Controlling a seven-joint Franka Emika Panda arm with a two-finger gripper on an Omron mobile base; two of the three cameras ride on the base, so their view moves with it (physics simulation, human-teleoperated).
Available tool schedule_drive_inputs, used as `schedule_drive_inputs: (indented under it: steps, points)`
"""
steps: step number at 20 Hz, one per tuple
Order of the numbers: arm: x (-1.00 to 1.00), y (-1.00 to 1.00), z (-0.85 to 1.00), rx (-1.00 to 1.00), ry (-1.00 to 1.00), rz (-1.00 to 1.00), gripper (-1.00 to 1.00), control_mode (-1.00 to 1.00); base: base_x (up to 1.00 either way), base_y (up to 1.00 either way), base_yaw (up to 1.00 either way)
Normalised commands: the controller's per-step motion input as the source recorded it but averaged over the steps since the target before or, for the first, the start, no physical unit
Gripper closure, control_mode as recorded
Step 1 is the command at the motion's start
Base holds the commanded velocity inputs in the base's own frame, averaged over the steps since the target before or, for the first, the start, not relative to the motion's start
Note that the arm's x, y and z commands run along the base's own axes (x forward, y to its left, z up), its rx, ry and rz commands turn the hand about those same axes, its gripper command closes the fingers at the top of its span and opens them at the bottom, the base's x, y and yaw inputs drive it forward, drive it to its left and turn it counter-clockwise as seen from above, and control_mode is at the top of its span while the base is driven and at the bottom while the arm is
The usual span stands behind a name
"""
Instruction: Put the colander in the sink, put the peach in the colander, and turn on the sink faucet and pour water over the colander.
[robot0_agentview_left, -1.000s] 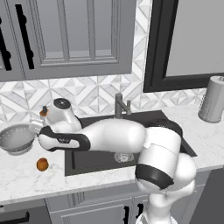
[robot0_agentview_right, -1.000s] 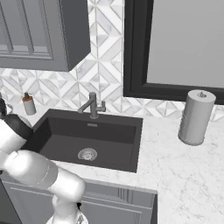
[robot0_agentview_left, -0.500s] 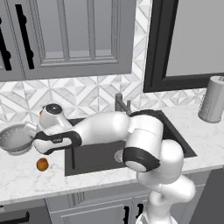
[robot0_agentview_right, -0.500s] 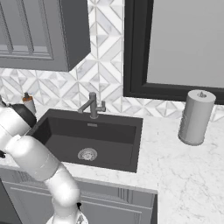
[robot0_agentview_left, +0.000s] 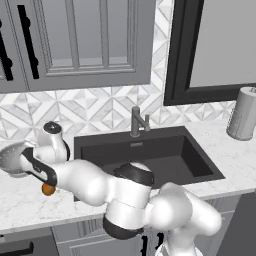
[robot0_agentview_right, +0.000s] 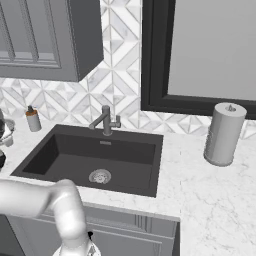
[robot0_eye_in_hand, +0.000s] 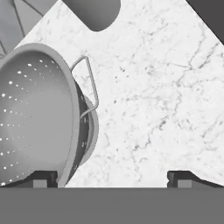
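The colander (robot0_eye_in_hand: 35, 118) is a silvery bowl dotted with holes, standing on the white marble counter left of the sink (robot0_agentview_left: 145, 155); its wire handle (robot0_eye_in_hand: 89, 85) points toward the bare counter. My gripper (robot0_eye_in_hand: 113, 179) is open just above it, with the left fingertip (robot0_eye_in_hand: 43, 178) at the bowl's near rim and the right one over bare marble. In the left base view the hand covers the right side of the colander (robot0_agentview_left: 11, 157). The peach (robot0_agentview_left: 47, 189) lies on the counter in front of the colander, partly behind my arm. The faucet (robot0_agentview_left: 136, 121) stands behind the basin, with no water running.
A soap dispenser (robot0_agentview_right: 33, 120) stands at the backsplash left of the sink (robot0_agentview_right: 95, 155). A paper towel roll (robot0_agentview_right: 224, 134) stands on the right counter. Upper cabinets hang above. A dark grey rounded object (robot0_eye_in_hand: 94, 13) sits beyond the colander.
My arm has swung left from the sink's left edge to the colander, and the hand now hangs over the bowl's rim. Colander and peach have not moved.
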Motion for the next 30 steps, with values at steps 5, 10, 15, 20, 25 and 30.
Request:
schedule_drive_inputs:
  steps: [5,10,15,20,25,30]
  points:
    - [0.12,0.25,-0.22,0.0,0.04,-0.1,-1.0,-1.0,0.0,0.0,0.0]
    - [0.19,0.21,-0.27,0.0,0.05,-0.09,-1.0,-1.0,0.0,0.0,0.0]
    - [0.3,0.13,-0.23,0.0,0.04,-0.08,-1.0,-1.0,0.0,0.0,0.0]
    - [0.35,0.11,-0.17,0.0,0.04,-0.08,-1.0,-1.0,0.0,0.0,0.0]
    - [0.33,0.05,-0.07,0.0,0.07,-0.06,-1.0,-1.0,0.0,0.0,0.0]
    - [0.03,0.11,-0.14,0.0,0.08,-0.05,1.0,-1.0,0.0,0.0,0.0]
